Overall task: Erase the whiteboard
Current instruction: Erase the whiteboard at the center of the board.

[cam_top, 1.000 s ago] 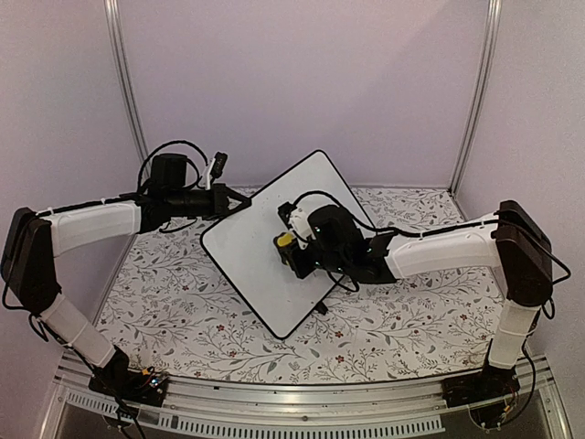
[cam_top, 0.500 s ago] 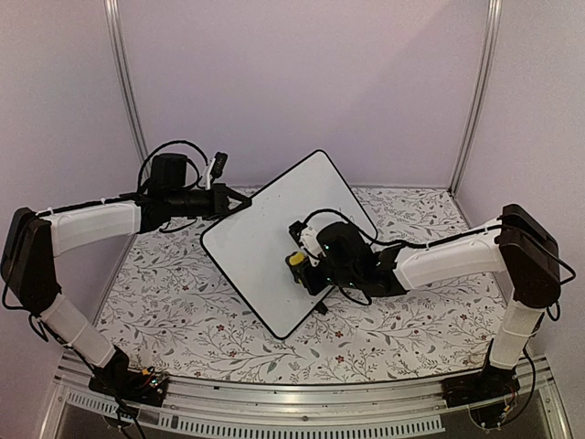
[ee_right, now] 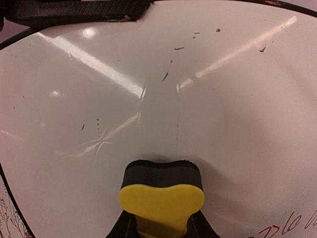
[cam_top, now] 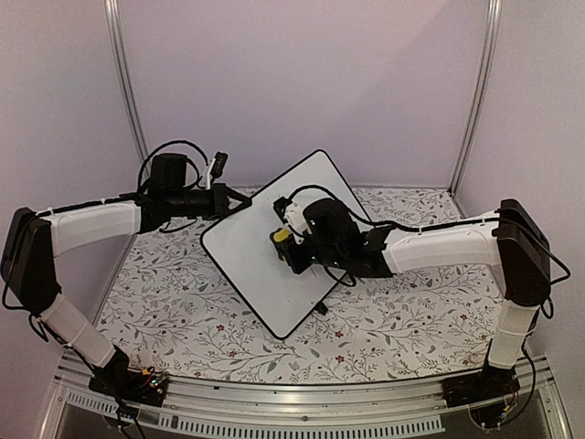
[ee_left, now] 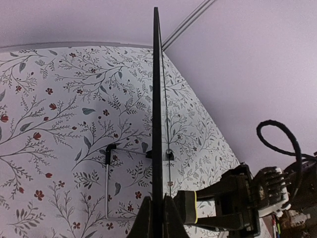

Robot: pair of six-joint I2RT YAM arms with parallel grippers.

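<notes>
The whiteboard (cam_top: 260,251) stands tilted on its black feet, a corner pointing up. My left gripper (cam_top: 239,203) is shut on its upper left edge. In the left wrist view the board (ee_left: 157,99) shows edge-on between my left gripper (ee_left: 157,222). My right gripper (cam_top: 291,240) is shut on a yellow eraser (cam_top: 281,236) and presses its black felt against the board face. In the right wrist view the eraser (ee_right: 161,197) sits in my right gripper (ee_right: 161,227) against the board (ee_right: 148,89). Faint dark specks remain above it, and red writing (ee_right: 292,223) shows at the lower right.
A floral cloth (cam_top: 393,311) covers the table. Purple walls close in the back and sides, with metal posts (cam_top: 123,82) at the back corners. The board's wire stand (ee_left: 107,183) rests on the cloth behind it.
My right gripper slid the eraser down and to the right across the board, then back up and to the left. The left arm and the board have stayed put.
</notes>
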